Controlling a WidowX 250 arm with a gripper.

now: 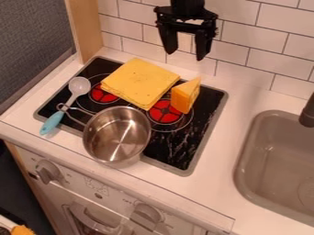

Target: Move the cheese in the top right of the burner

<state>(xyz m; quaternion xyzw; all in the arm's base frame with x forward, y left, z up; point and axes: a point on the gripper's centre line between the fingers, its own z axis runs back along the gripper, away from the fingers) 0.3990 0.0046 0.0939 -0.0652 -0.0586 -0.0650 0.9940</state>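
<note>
The cheese [185, 95] is stood on the stovetop's [205, 124] upper right part. The pincer [184, 55], spread wide, is held up beyond the stovetop's back edge. Across the stovetop's back a yellow cloth [138, 82] is laid; at its front left a metal pot [116, 137] is set.

Robot arm [187, 5], end section: black, blocky and compact in outline. The gripper [185, 55], likewise black, consists of a broad crosspiece [184, 14] with uneven, stepped edges and small projections at its outer ends. A narrow opening lies in its middle part. Two matching black fingers [204, 42] extend from it, each broad at the root and tapering to a blunt, narrow tip. Finer surface details are too dark to distinguish.
</note>
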